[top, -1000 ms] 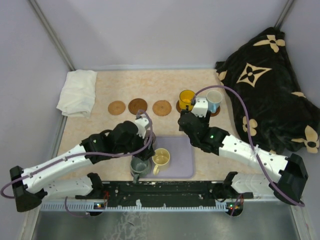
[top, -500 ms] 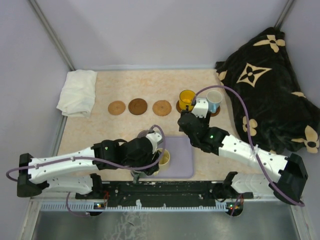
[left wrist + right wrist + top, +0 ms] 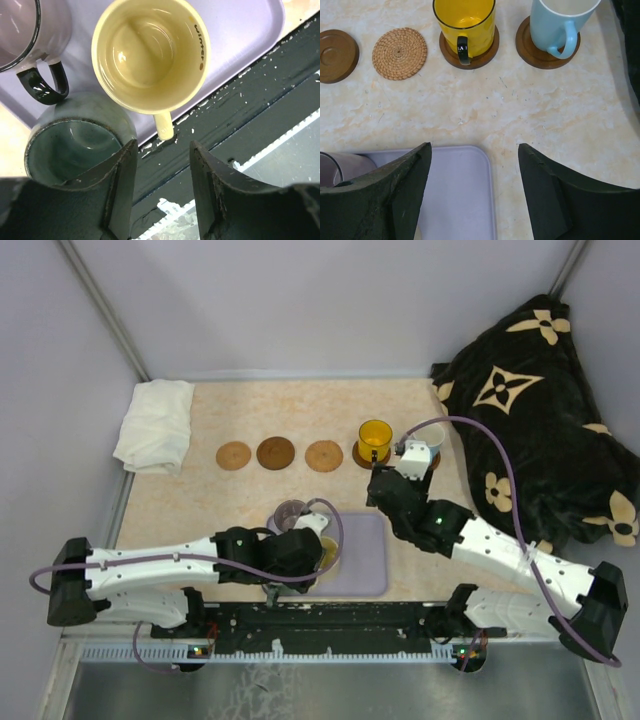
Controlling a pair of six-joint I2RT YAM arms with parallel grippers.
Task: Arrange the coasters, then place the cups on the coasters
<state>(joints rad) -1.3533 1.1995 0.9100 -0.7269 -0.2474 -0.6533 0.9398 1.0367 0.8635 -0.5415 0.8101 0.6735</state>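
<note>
1. Left arm [image 3: 150,565]: has come down toward the tray's [image 3: 240,30] near edge.
2. Left pincer [image 3: 162,144]: half-narrowed, empty, with the cream cup's [image 3: 150,55] handle just beyond its tips.
3. Right pincer [image 3: 474,149]: wide, empty, above the surface [image 3: 545,115].
4. Yellow cup [image 3: 464,20] and blue-handled cup [image 3: 555,25]: each on a dark coaster [image 3: 487,54].
5. Three coasters [image 3: 275,452]: bare, in a row.

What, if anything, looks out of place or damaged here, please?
Nothing is spilled or toppled. The black front rail shows chipped, flaking paint, and the cream ceramic mug stands at the near edge of the lavender rectangular tray, its handle reaching the rim.
</note>
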